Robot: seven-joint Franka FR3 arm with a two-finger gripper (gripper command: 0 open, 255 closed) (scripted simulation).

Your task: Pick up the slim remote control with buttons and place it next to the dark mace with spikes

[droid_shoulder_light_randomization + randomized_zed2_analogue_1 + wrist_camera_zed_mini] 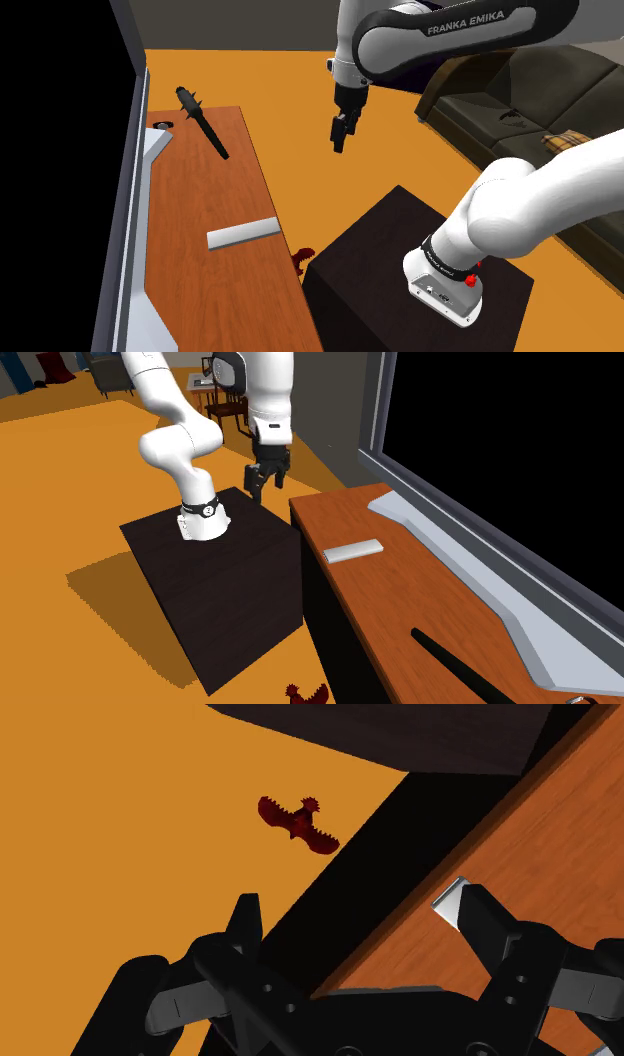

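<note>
The slim remote [243,233] is a plain light-grey bar lying flat on the wooden table [200,200], near its edge towards the stand. The dark mace [201,120], with a spiked head, lies at the table's far end. In the second exterior view the remote [354,551] is in the middle of the table, and the mace's black handle [458,664] runs off at the lower right. My gripper [341,143] hangs open and empty in the air, off the table's edge, above the floor. In the wrist view one end of the remote [449,900] peeks out beside a finger [486,922].
The dark box stand [420,260] sits close beside the table, with a narrow gap of orange floor between them. A small red winged figure [298,819] lies in that gap. A grey sill [470,567] and a black window area line the table's far side. A sofa [520,110] stands beyond.
</note>
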